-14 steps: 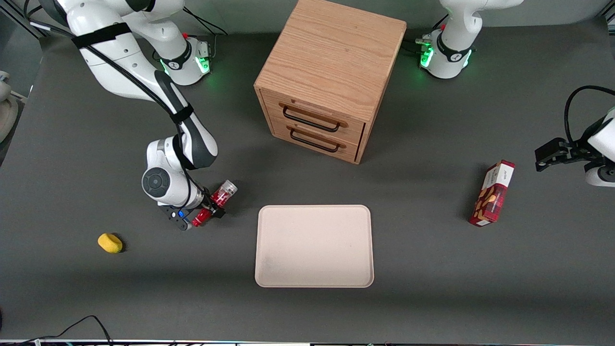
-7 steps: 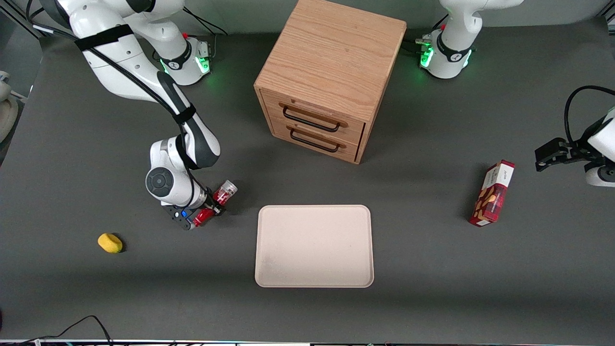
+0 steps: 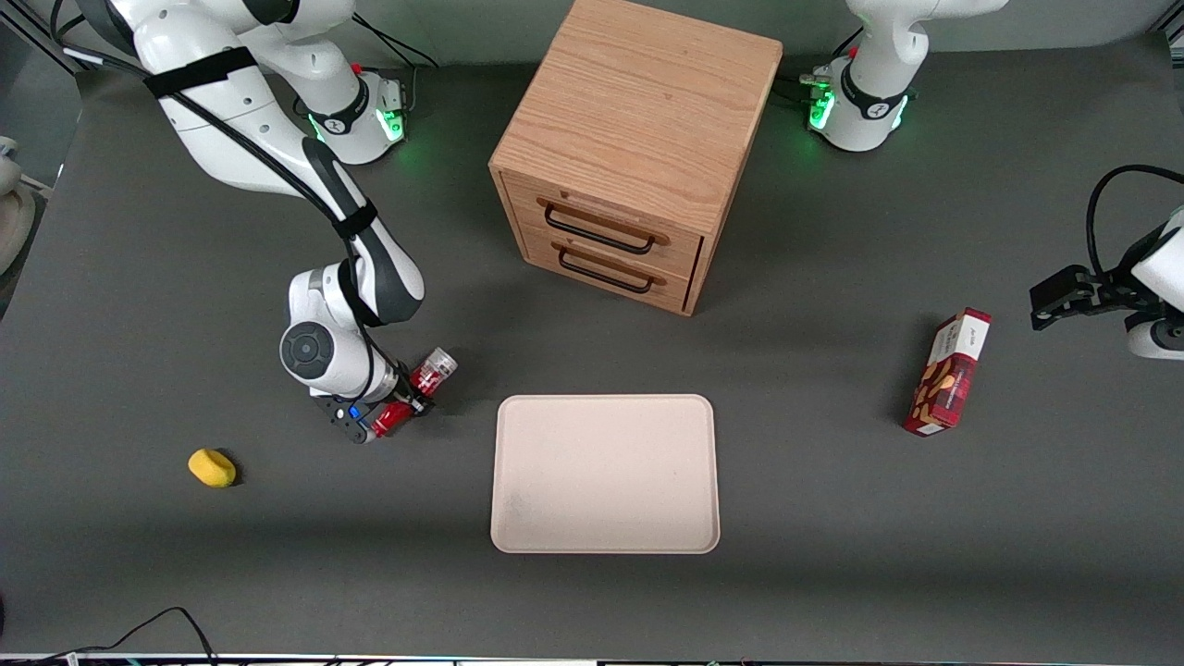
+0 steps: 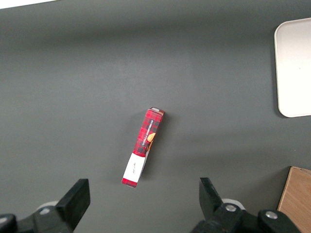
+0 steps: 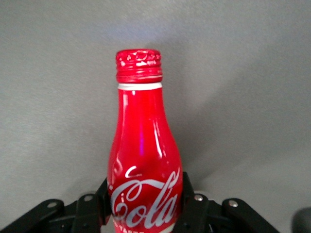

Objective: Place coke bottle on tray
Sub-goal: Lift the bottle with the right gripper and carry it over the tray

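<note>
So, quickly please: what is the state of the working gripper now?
Gripper: closed on the small slim red coke bottle with white script logo, beside the large flat beige tray, toward the working arm's end.

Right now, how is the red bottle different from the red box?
The coke bottle is round with a narrow neck and a cap; the snack box is flat-sided and rectangular. The bottle is clamped in the gripper beside the tray, toward the working arm's end of the table; the box sits untouched on the table toward the parked arm's end. The bottle shows white script, the box a plaid pattern. Both are mostly red.
</note>
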You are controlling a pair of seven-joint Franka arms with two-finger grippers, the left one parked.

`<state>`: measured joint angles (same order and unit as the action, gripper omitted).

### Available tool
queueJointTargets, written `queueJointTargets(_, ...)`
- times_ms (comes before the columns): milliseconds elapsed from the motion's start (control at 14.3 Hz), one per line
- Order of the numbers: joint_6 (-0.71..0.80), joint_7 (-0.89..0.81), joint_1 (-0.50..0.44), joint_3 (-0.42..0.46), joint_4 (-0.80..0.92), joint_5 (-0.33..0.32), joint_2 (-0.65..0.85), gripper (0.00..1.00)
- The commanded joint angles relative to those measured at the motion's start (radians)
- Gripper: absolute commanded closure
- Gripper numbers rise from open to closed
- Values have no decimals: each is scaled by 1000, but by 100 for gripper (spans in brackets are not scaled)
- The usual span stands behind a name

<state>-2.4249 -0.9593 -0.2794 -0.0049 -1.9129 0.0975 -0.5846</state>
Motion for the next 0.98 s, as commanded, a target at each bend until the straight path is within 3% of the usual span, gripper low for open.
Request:
queueJointTargets(0,111,-9,-1,0,87,-1,31,100)
queueJointTargets(419,417,94,-1,0,444,-59,23,100)
queueJointTargets(558,486,158,-4,2,564,-116,-15,100)
queueJointTargets(907,511,263,-44,108,917,-147,-225,100)
